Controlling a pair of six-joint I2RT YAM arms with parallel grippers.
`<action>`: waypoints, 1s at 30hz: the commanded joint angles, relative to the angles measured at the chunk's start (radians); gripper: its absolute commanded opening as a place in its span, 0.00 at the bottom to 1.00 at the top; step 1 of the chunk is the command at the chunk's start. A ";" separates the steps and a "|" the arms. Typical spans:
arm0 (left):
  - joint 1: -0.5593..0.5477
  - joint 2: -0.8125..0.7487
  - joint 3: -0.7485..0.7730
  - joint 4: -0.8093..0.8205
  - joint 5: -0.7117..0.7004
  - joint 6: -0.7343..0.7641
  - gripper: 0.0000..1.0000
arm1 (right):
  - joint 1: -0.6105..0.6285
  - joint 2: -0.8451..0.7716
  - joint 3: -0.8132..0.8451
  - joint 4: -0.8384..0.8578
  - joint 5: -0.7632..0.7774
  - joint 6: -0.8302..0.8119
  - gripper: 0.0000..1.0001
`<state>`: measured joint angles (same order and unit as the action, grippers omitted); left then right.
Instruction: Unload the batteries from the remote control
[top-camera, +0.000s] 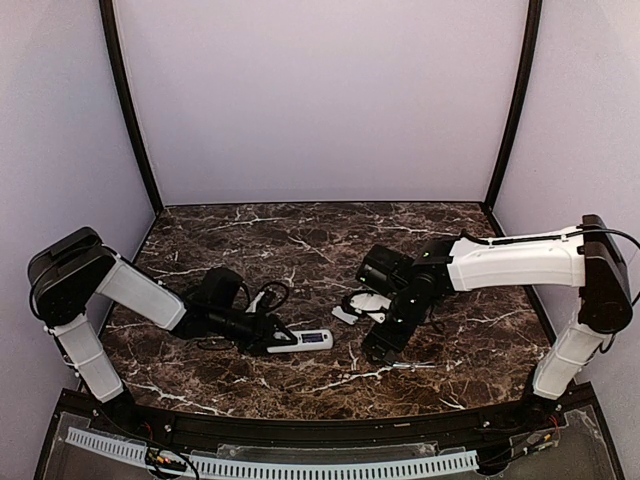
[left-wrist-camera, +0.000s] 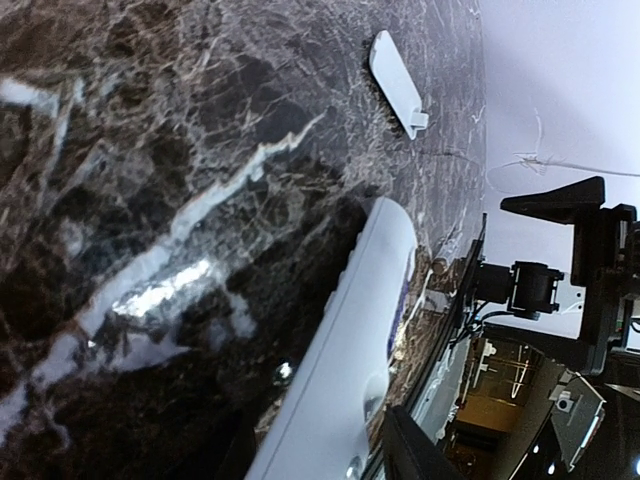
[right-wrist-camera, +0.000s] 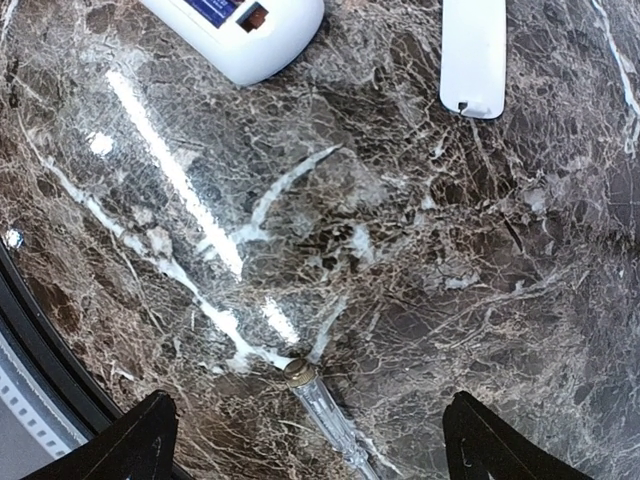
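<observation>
The white remote control (top-camera: 298, 342) lies on the marble top with its open compartment up, and the blue-tinted batteries (top-camera: 316, 338) sit inside it. My left gripper (top-camera: 268, 334) is at the remote's left end. In the left wrist view the remote (left-wrist-camera: 345, 370) runs between its two dark fingers (left-wrist-camera: 415, 450), and a thin gap shows beside it. My right gripper (top-camera: 385, 345) hovers to the right of the remote with its jaws wide open. The right wrist view shows the remote's end (right-wrist-camera: 262, 40) with a blue battery (right-wrist-camera: 215, 8) in it.
A small white flat cover piece (top-camera: 345, 315) lies apart from the remote, and it also shows in the wrist views as the cover piece (left-wrist-camera: 397, 83) and the cover piece (right-wrist-camera: 473, 55). A clear-handled screwdriver (right-wrist-camera: 325, 405) with a brass cap lies on the marble between the right fingers. The table's near edge (right-wrist-camera: 40, 350) is close by.
</observation>
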<state>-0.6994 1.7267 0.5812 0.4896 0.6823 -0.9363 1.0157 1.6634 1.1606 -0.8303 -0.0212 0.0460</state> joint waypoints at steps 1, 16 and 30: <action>-0.005 -0.055 0.030 -0.133 -0.043 0.074 0.46 | 0.007 0.007 -0.004 -0.029 0.007 0.006 0.91; -0.002 -0.149 0.153 -0.516 -0.240 0.275 0.67 | 0.011 0.017 -0.035 -0.073 -0.003 0.037 0.86; 0.015 -0.218 0.234 -0.732 -0.453 0.384 0.77 | 0.031 0.076 -0.023 -0.090 0.017 0.035 0.79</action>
<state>-0.6918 1.5391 0.7998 -0.1608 0.2989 -0.5892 1.0348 1.7111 1.1328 -0.8982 -0.0212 0.0692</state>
